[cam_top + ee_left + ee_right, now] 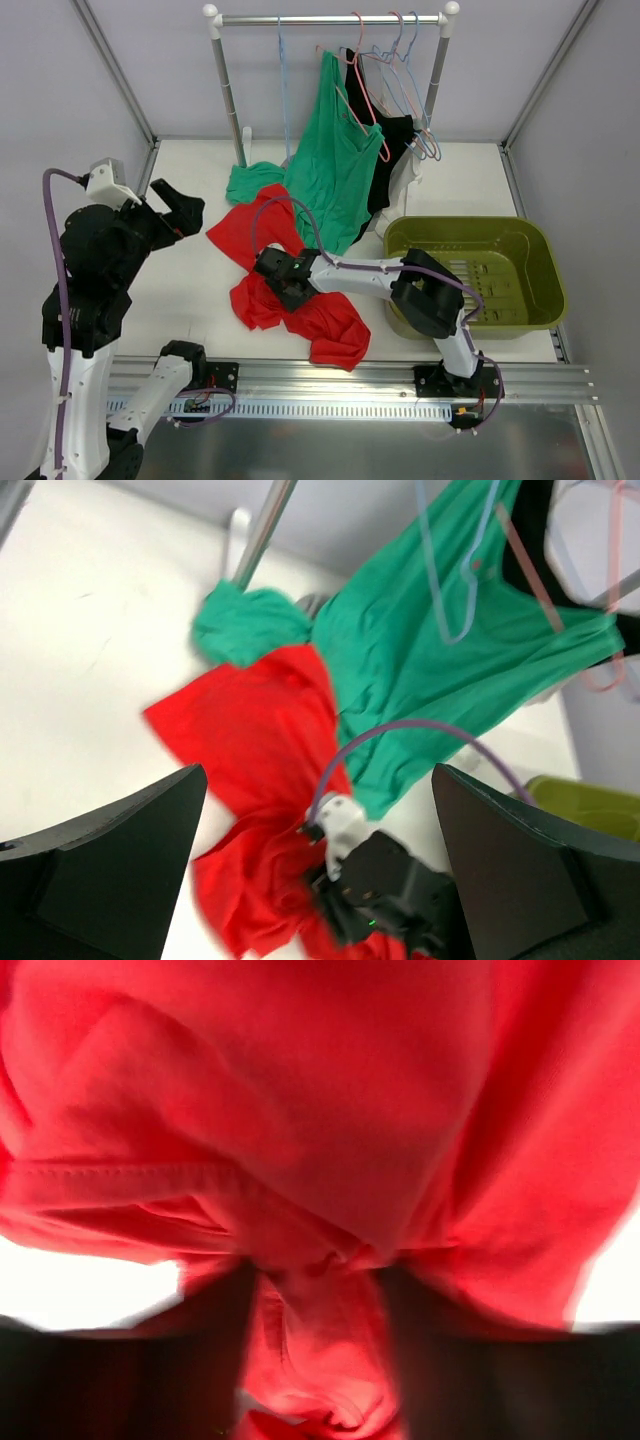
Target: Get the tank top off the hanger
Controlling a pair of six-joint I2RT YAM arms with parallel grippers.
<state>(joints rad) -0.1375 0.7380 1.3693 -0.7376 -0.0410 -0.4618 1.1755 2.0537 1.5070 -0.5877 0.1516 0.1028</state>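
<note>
The red tank top [300, 300] lies crumpled on the white table, low in the middle, and also shows in the left wrist view [250, 740]. My right gripper [275, 272] is down in it, shut on a fold of the red fabric [320, 1290] that fills the right wrist view. The pale-blue hanger [283, 90] hangs bare on the rail, apart from the red top; it also shows in the left wrist view [445, 590]. My left gripper [182, 213] is open and empty, raised at the left, its jaws wide apart [320, 775].
A green top [335, 170] and a black top [392, 150] hang from pink hangers [365, 85] on the rail [330, 18], the green one trailing onto the table. An olive bin [540, 262] stands at the right. Frame posts flank the table.
</note>
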